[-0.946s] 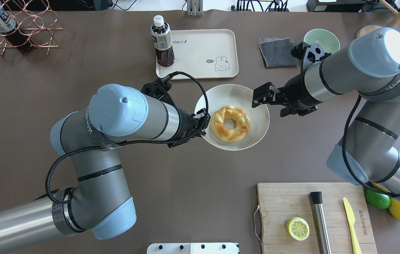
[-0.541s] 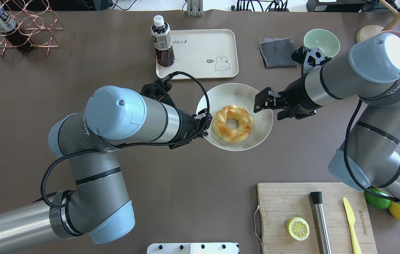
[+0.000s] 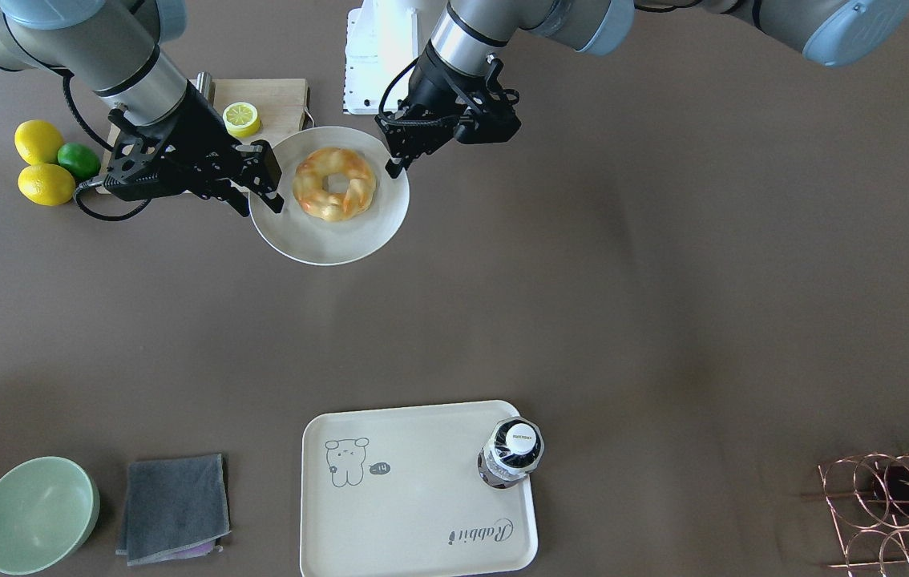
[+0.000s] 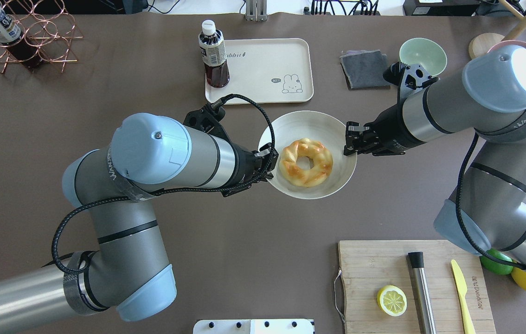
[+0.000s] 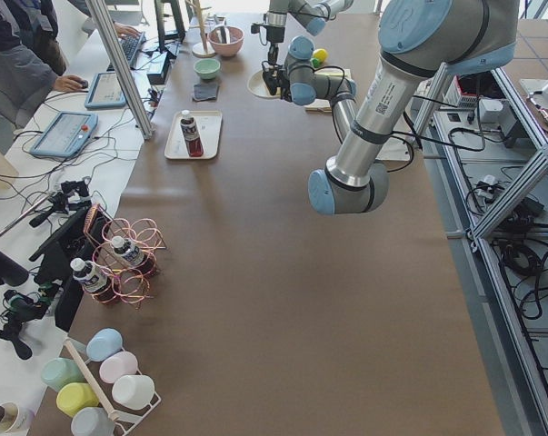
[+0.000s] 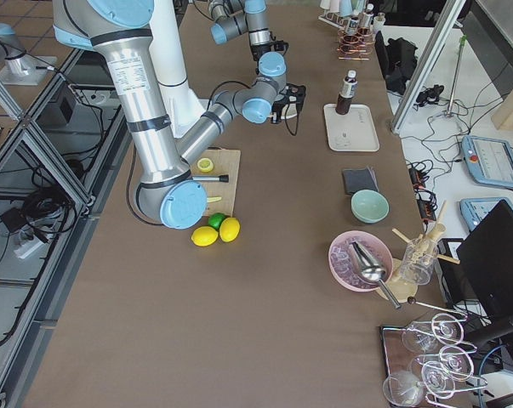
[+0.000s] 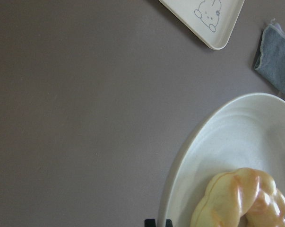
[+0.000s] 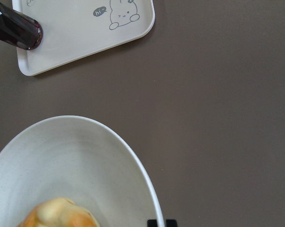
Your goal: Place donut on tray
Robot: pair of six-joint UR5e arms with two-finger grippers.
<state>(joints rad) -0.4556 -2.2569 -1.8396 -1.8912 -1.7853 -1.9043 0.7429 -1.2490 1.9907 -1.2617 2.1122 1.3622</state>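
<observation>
The left gripper's [image 4: 268,162] fingers are drawn in to a narrow gap and pinch the rim of the white plate [image 4: 309,121] on the robot's left side. The right gripper's [image 4: 350,141] fingers, likewise nearly together, clamp the opposite rim. The donut [image 4: 306,162] lies in the plate's middle, touched by neither gripper. The tray [image 4: 263,69] sits farther back, apart from the plate, with a dark bottle [image 4: 213,55] standing on its corner.

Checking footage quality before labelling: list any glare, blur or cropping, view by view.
Overhead: hard white glare on the right arm's joint cap. Left wrist: soft focus, the donut smeared and cut by the bottom edge. Right wrist: the plate fairly sharp, the donut blurred at the frame's edge. Front-facing: crisp, soft shadows.
</observation>
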